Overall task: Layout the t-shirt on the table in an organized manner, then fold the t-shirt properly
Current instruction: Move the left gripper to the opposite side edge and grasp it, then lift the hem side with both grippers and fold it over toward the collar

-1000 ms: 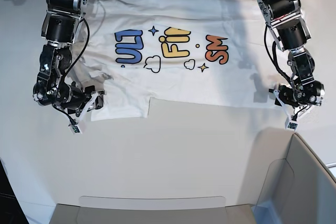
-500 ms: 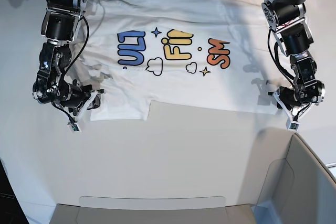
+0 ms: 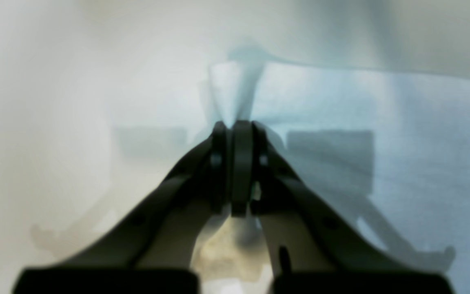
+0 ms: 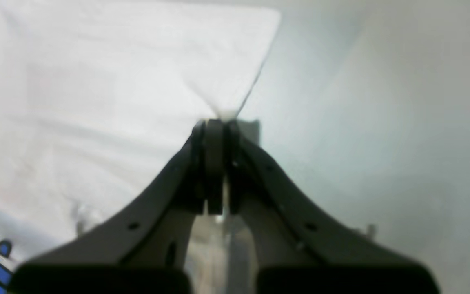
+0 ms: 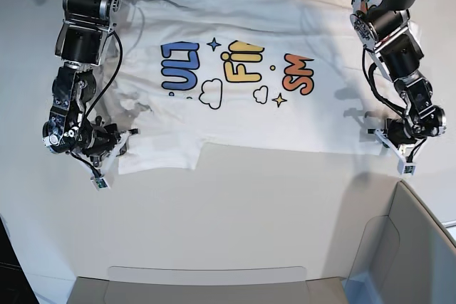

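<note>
Both the left end effector (image 3: 235,126) and right end effector (image 4: 215,122) pinch t-shirt (image 5: 235,112) corners; laying-out step, so next tug it flat across the worktop (image 5: 235,226).

The shirt (image 5: 235,115) is soft matt cloth with flat printed letters; the counter (image 5: 235,226) smooth, faintly sheened; fingers (image 4: 218,163) matt black plastic.

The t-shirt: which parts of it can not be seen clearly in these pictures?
- Top edge of the t-shirt, base view: covered at its ends by both arms, and no neck tag shows.
- Corner in the left gripper: blurred in the left wrist view.
- Corner in the right gripper: blurred in the right wrist view.
- Print: its top is folded under, so the letters are incomplete.
</note>
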Controlling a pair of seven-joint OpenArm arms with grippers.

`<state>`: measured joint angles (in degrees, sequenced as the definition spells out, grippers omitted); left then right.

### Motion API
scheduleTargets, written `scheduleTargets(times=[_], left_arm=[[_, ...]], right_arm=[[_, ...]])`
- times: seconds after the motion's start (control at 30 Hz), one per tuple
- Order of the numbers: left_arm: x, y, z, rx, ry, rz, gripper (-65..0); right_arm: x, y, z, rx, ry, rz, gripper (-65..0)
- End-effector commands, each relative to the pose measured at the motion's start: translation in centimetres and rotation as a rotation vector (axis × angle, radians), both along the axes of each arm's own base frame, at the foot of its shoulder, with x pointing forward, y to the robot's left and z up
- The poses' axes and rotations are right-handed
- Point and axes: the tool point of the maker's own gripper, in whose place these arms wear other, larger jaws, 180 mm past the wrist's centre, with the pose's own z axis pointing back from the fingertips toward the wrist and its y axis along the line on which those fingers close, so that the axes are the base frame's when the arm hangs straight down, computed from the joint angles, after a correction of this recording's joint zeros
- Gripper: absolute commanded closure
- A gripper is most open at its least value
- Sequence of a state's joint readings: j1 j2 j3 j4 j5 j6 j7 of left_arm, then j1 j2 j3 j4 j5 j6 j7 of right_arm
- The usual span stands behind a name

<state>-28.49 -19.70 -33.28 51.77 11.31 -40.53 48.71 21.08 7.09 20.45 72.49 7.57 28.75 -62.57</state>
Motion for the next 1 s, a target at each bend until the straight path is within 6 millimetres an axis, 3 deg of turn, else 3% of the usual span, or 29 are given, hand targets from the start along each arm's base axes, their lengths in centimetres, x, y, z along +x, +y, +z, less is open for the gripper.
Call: scheduleTargets(times=[0.0, 0.23, 0.57, 0.83, 0.97], left_arm=[[0.3, 2.0, 1.7, 0.037, -0.013, 0.033, 0.0], [-0.9, 2.1, 0.9, 0.028, 0.043, 0.044, 0.0], [-1.4, 2.6, 1.0, 0.034, 0.065, 0.054, 0.0], [-4.9, 5.8, 4.2, 0.195, 0.106, 0.092, 0.0], [-6.2, 5.6, 5.7, 0.263, 0.097, 0.094, 0.0]], right_arm=[[1.3, 0.0, 2.3, -0.006, -0.078, 0.014, 0.0], [-1.1, 2.9, 3.4, -0.063, -0.146, 0.112, 0.0], [-4.5, 4.4, 7.3, -0.104, -0.295, 0.146, 0.0], [-7.1, 4.9, 7.9, -0.106, -0.322, 0.161, 0.0], [-8.0, 5.3, 8.6, -0.031, -0.344, 0.159, 0.0]])
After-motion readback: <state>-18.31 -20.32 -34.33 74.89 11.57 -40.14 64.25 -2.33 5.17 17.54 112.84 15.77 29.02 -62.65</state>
